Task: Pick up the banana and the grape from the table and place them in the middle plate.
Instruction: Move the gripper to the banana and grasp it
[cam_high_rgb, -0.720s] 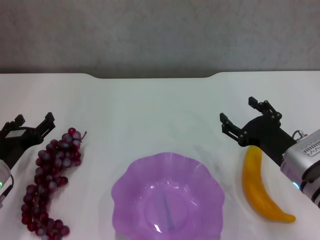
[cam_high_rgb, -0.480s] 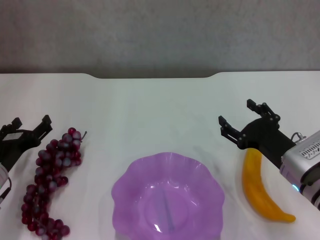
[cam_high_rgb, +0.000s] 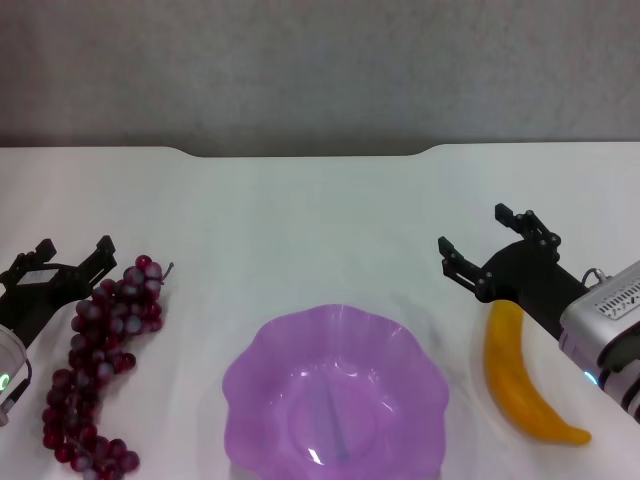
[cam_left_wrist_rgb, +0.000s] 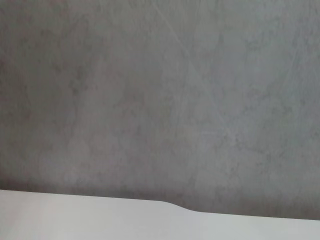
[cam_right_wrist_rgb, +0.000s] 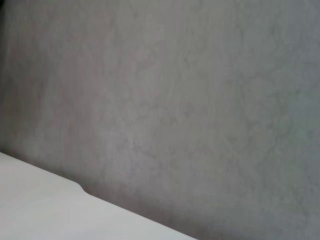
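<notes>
While a gray wall fills the background, the white table spreads across the head view, its far edge cut by a wide notch; both wrist views show only that wall and a strip of the tabletop. Near the front edge, at center, sits the middle plate, a translucent purple dish with a scalloped rim, holding no fruit. The right arm reaches in from the lower right, its silver wrist housing over the table beside the banana's lower half. The grape, a long dark red-purple bunch, lies on the table to the left of the plate and well apart from it, its thin stem at the far end. The banana lies on the table to the right of the plate, near but not touching its rim, curving toward the lower right. The right gripper is poised over the banana's far tip, its black fingers spread wide with nothing between them. The left gripper sits at the left edge, just beside the upper end of the bunch, its fingers likewise spread and gripping nothing.
</notes>
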